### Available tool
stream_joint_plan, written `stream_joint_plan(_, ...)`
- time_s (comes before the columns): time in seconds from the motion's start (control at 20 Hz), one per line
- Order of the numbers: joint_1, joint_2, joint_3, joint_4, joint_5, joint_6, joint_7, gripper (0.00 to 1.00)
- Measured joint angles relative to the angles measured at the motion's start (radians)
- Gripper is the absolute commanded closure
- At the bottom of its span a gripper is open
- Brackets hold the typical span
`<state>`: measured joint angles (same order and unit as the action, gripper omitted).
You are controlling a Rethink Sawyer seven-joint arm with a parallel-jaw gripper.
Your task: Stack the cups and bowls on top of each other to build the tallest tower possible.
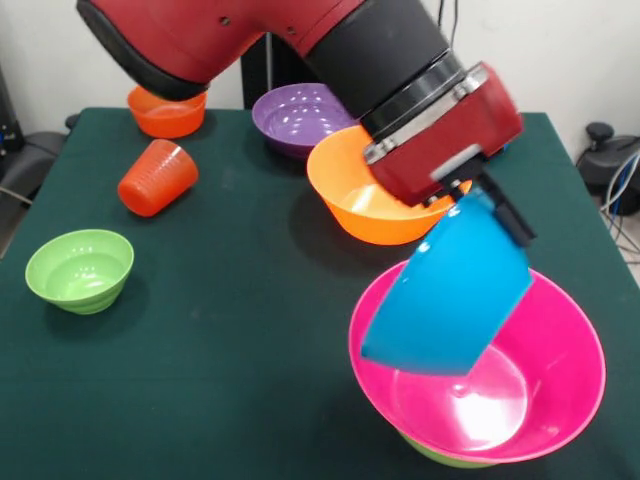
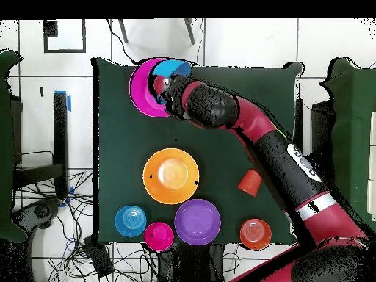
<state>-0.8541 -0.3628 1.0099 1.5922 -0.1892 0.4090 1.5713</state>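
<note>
Over the table (image 1: pixel 230 330) we see the big pink bowl (image 1: pixel 545 400) resting on a green bowl (image 1: pixel 440 458), our tool (image 1: pixel 497 215) clamped on a tilted blue bowl (image 1: pixel 455 285) just above it. Farther off, the tumbler (image 1: pixel 157 178) lies tipped over.

1. Front cam sits low and close at the table (image 1: pixel 200 380) edge, looking across at the arm (image 1: pixel 300 40); table fills the frame.
2. Overhead cam looks straight down from high up, whole table (image 2: pixel 117 139) plus floor around it.
3. Both catch the pink bowl (image 1: pixel 560 350) (image 2: pixel 139 92), orange bowl (image 1: pixel 345 195) (image 2: pixel 170 176), purple bowl (image 1: pixel 295 115) (image 2: pixel 197 221).
</note>
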Motion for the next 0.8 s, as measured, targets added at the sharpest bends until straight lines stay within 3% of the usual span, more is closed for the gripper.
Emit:
stream_joint_plan(0.5,-0.017,-0.070,0.074,0.031,0.000,0.120,0.000,1.00)
stream_joint_plan(0.8,-0.049,-0.079,0.142,0.031,0.007,0.143,0.000,1.00)
